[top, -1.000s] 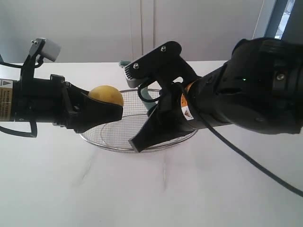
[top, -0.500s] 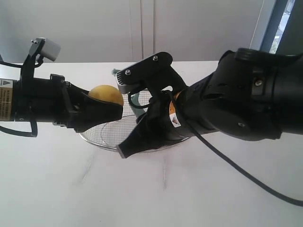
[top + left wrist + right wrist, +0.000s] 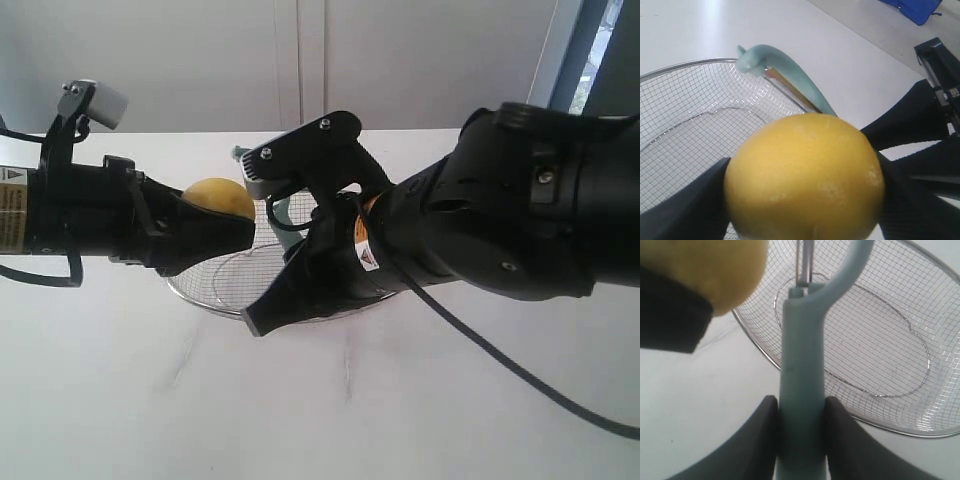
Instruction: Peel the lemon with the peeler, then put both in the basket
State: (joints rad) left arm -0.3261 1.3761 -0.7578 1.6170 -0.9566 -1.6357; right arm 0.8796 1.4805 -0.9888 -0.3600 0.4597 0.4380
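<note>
- Left gripper (image 3: pixel 222 222): black jaws clamped on the small round bright yellow lemon (image 3: pixel 805 175), one finger on each side of it in the left wrist view.
- Lemon is held in the air, off the table. In the exterior view it sits over the left rim of the wide shallow silver wire-mesh basket (image 3: pixel 205 298).
- Right gripper (image 3: pixel 802 435): black fingers pressed against both sides of the thick handle of the pale teal-green plastic peeler (image 3: pixel 800 380), gripping it firmly.
- Peeler handle runs straight out from the right jaws. Its curved hooked head with the thin metal blade reaches out over the basket mesh.
- Peeler head is just beside the lemon. In the left wrist view the teal curve passes right behind the fruit. Cannot tell whether the blade touches the skin.
- In the exterior view the right arm reaches across from the right, and its gripper covers the middle of the basket.
- Basket rests flat on the white table (image 3: pixel 420 410), below both grippers.
- Lemon skin that shows is smooth and evenly yellow.
- Neither lemon nor peeler lies in the basket.
</note>
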